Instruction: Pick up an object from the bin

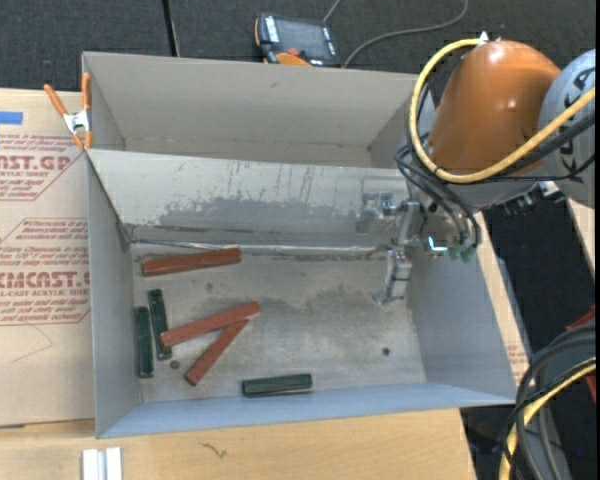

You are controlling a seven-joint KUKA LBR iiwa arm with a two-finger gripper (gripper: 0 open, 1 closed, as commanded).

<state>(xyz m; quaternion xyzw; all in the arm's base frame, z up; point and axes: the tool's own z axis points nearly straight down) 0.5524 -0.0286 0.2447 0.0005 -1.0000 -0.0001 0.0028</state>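
**Listener:** What is the arm doing?

**Describer:** The KUKA arm, which is wearing an orange cover at its wrist, is reaching into the grey metal bin from the view's right. Its jaws are pointing down, hanging over bare bin floor close to the right-hand wall. I cannot tell whether they are released or clenched.

**Listener:** What is lying near the jaws?

**Describer:** Only a small dark speck is lying near them, on the floor a little toward the front wall. Every pickable thing is lying well apart from the jaws, off toward the view's left.

**Listener:** Which things are those?

**Describer:** A long reddish-brown stick is lying about level with the jaws, across the floor toward the left wall. Nearer the front, a pair of reddish-brown sticks is spreading in a narrow V, with the ends that almost meet pointing toward the jaws. Beyond them, farthest from the jaws, two dark green sticks are lying side by side along the left wall. A third dark green stick is lying alone against the front wall, the closest of the sticks to the jaws.
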